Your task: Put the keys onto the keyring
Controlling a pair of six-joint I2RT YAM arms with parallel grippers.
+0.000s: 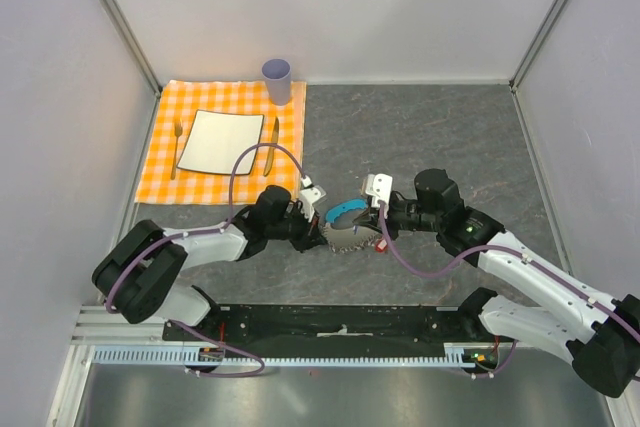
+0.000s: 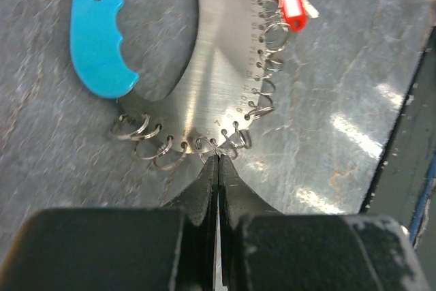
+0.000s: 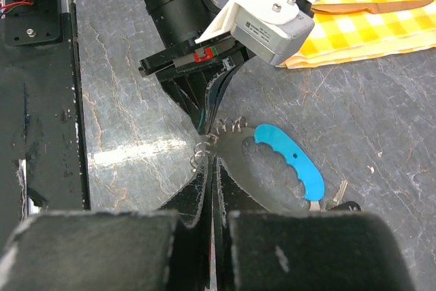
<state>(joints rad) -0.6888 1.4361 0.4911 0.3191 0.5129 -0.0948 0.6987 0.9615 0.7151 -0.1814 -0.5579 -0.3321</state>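
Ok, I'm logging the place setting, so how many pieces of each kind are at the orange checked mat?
Plate: 1
Fork: 1
Knife: 1
Cup: 1
Total: 4

Right gripper [image 3: 212,167] well above keyring, left gripper [image 3: 208,125] at its [image 3: 289,161] rim.
Right in from bottom, jaws pressed together, tips in the air well above the silver plate. Left in from top, jaws likewise together, tips just beside small wire rings on the plate's edge. Keyring flat on grey table [image 3: 136,93], cyan handle on the right. Key [image 3: 339,189] poking out at lower right. Orange checked cloth [image 3: 381,35] top right, knife [image 3: 371,8] on it.
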